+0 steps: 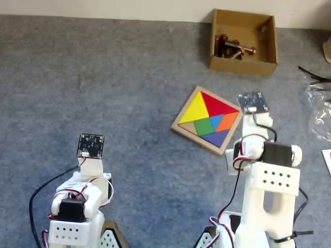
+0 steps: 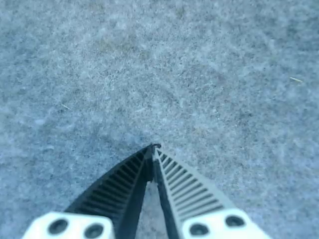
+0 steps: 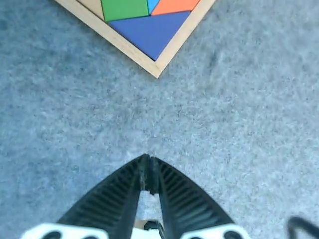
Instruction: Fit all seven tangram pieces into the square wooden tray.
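Observation:
The square wooden tray point(image 1: 198, 139) lies turned like a diamond in the middle of the grey carpet. It holds a yellow triangle point(image 1: 196, 109), a red triangle point(image 1: 220, 105), a green piece point(image 1: 204, 126), an orange piece point(image 1: 226, 122), a small blue piece point(image 1: 213, 122), a purple-blue triangle point(image 1: 216, 137) and a tan piece point(image 1: 189, 127). My right gripper point(image 3: 149, 160) is shut and empty over bare carpet, a short way off the tray's corner point(image 3: 157, 69). My left gripper point(image 2: 152, 148) is shut and empty above carpet. The left arm point(image 1: 83, 196) stands at the near left, far from the tray.
A cardboard box point(image 1: 242, 62) with copper-coloured metal parts sits at the back right. Clear plastic wrap point(image 1: 320, 111) and black cables point(image 1: 310, 72) lie at the right edge. The right arm point(image 1: 269, 175) stands just beside the tray's right side.

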You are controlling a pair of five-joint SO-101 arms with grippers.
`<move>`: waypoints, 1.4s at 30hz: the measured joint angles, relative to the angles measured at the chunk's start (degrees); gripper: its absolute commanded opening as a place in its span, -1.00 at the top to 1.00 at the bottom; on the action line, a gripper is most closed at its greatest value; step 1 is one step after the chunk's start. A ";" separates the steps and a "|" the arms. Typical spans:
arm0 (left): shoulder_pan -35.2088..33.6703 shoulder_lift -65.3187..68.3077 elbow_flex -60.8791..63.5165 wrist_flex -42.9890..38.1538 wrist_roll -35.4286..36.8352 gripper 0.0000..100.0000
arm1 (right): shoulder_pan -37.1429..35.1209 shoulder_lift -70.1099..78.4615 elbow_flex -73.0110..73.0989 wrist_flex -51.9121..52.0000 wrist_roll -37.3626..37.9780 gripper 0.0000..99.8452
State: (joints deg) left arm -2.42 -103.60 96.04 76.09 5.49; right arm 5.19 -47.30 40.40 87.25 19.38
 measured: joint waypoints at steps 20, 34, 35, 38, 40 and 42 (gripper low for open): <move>0.00 0.00 0.00 0.00 0.00 0.99 | 0.00 -19.52 19.87 -10.99 0.00 0.99; 0.00 0.00 0.00 0.00 0.00 0.99 | 0.00 -33.05 34.46 -18.11 3.60 0.99; 0.00 0.00 0.00 0.00 0.00 0.99 | 0.00 -33.93 34.64 -18.11 3.60 0.99; 0.00 0.00 0.00 0.00 0.00 0.99 | 0.00 -37.27 35.16 -18.11 3.60 0.99; 0.00 0.00 0.00 0.00 0.00 0.99 | 0.00 -39.91 35.34 -18.11 3.60 0.99; 0.00 0.00 0.00 0.00 0.00 0.99 | 0.00 -42.81 36.92 -18.11 3.60 0.99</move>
State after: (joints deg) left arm -2.42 -103.60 96.04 76.09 5.49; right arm 5.19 -90.11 77.32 69.14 22.99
